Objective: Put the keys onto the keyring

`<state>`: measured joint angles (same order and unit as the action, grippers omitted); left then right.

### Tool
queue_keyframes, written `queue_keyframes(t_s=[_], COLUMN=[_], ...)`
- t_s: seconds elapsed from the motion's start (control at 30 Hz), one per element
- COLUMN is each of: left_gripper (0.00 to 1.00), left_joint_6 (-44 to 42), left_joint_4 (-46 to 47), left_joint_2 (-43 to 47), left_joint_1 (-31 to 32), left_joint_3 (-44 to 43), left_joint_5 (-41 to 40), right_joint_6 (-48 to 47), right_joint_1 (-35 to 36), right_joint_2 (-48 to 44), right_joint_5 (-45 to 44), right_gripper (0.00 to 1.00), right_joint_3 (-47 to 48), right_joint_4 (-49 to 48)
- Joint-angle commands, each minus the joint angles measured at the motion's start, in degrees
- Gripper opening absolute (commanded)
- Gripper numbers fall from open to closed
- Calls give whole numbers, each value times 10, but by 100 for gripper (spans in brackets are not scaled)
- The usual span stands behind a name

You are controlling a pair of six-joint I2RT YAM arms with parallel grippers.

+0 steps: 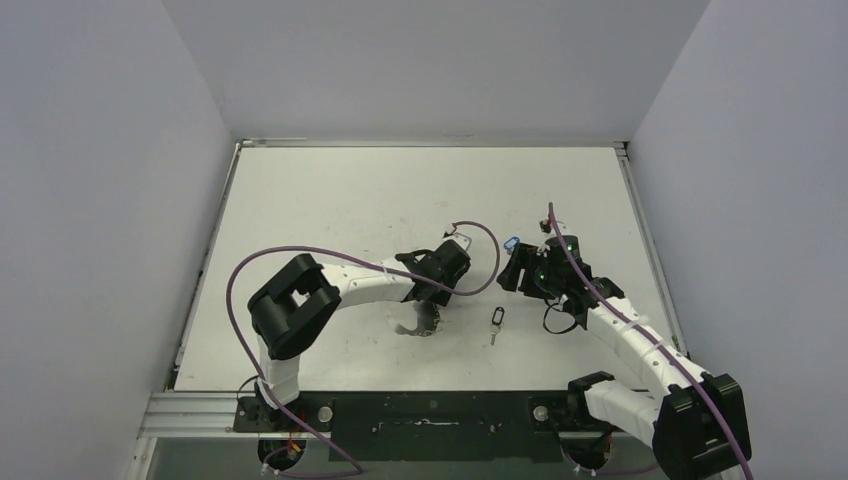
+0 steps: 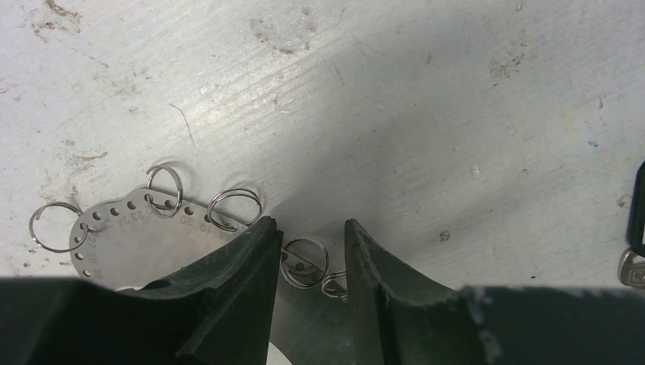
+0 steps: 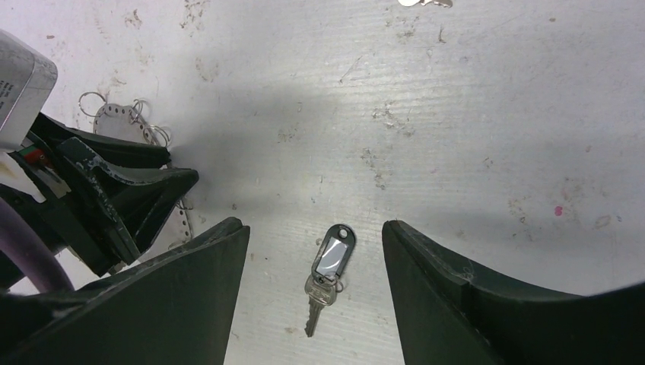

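— Which step is in hand?
— Pickup, it seems: the dark-headed key (image 3: 327, 268) is framed on the table (image 3: 471, 114) by the parted fingers of the right gripper (image 3: 316, 230). The keyring (image 2: 129, 232) is straddled at its rim by the left gripper (image 2: 310, 228), fingers apart. Lowering and closing are called for.

Scuffed white tbl (image 1: 330, 200); dark-head key (image 3: 327, 270) & keyring (image 2: 129, 236) on it, apart.

Dark-headed key (image 1: 497, 320) on table (image 1: 350, 200) between left arm (image 1: 350, 285) and right arm (image 1: 630, 335); keyring (image 1: 420, 322) at left tip, blue-headed key (image 1: 512, 243) at right.
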<state>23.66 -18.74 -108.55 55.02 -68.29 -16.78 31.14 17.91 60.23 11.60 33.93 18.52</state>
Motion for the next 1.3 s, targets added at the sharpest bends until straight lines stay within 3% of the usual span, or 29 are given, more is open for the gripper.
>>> queue_keyframes(t_s=[0.0,0.37,0.8,1.07,1.27], left_gripper=[35,38,41,41,42], left_joint_6=[-5,28,130,126,97], left_joint_4=[-23,13,253,278,245], left_joint_2=[30,139,295,433,517], left_joint_1=[2,-10,-132,-159,-174], left_joint_3=[0,77,322,424,454], left_joint_5=[-29,23,273,272,265], right_joint_6=[3,-20,-87,-162,-226], right_joint_1=[-5,7,149,202,268], right_joint_2=[4,63,148,126,117], right_joint_5=[24,132,124,112,68], right_gripper=[66,66,63,68,73], right_joint_3=[-4,-9,59,52,51], right_joint_4=[-30,-102,-116,-146,-164])
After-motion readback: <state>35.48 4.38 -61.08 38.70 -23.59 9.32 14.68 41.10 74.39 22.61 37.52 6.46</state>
